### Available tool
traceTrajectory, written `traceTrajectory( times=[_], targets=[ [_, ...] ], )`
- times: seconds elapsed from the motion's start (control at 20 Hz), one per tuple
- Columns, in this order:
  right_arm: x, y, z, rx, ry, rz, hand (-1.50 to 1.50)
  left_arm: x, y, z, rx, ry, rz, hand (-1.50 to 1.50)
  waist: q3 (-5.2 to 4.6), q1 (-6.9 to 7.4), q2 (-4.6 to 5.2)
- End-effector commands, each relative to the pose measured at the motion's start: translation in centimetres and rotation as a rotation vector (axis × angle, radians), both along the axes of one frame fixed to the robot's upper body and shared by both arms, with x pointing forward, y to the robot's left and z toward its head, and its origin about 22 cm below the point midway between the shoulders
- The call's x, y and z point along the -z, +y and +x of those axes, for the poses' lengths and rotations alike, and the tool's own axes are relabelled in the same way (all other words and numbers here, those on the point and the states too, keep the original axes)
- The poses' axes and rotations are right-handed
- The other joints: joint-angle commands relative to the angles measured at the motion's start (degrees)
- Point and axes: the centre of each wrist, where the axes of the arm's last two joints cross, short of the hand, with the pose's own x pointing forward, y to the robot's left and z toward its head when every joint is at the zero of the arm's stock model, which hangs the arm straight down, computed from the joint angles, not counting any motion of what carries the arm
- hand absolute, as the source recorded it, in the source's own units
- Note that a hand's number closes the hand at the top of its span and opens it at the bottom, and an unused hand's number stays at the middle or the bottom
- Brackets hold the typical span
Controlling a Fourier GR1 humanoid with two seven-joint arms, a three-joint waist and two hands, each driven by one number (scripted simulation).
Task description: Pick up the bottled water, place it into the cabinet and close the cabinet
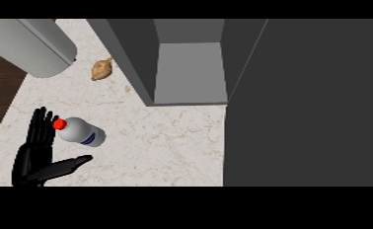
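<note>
Bottled water, clear plastic with red cap (80, 131), stands lower left beside the spread left hand (36, 149); grasping comes next.

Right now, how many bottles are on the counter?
1. The water bottle stands upright near the counter's left edge, red cap up, beside the open left hand. The cabinet may hide others behind it.

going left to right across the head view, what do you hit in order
left hand → water bottle → ginger root → open cabinet → cabinet door. The grey cylinder at top left overlaps the hand and bottle in left-right position, so I leave it out.
</note>
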Motion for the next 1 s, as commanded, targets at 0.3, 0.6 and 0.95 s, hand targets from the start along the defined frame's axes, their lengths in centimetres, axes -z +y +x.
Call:
traceTrajectory(
  times=[0.3, 0.6, 0.95],
  targets=[
    [-2.1, -0.1, -1.2, -0.023, -0.038, 0.021, -1.50, 4.3, 0.6, 1.8, 0.110, 0.010, -0.131, -1.50, -0.05, -0.23, 0.15],
    [-2.6, -0.8, -1.7, -0.024, -0.040, 0.016, -1.50, 7.0, -2.3, 1.2, 0.168, -0.002, -0.192, -1.50, -0.02, 0.09, 0.15],
    [-2.7, 0.1, -2.5, -0.019, -0.017, 0.012, -1.50, 7.5, -2.4, 2.6, 0.072, -0.046, -0.257, 1.50, -0.08, -0.46, 0.14]
  ],
)
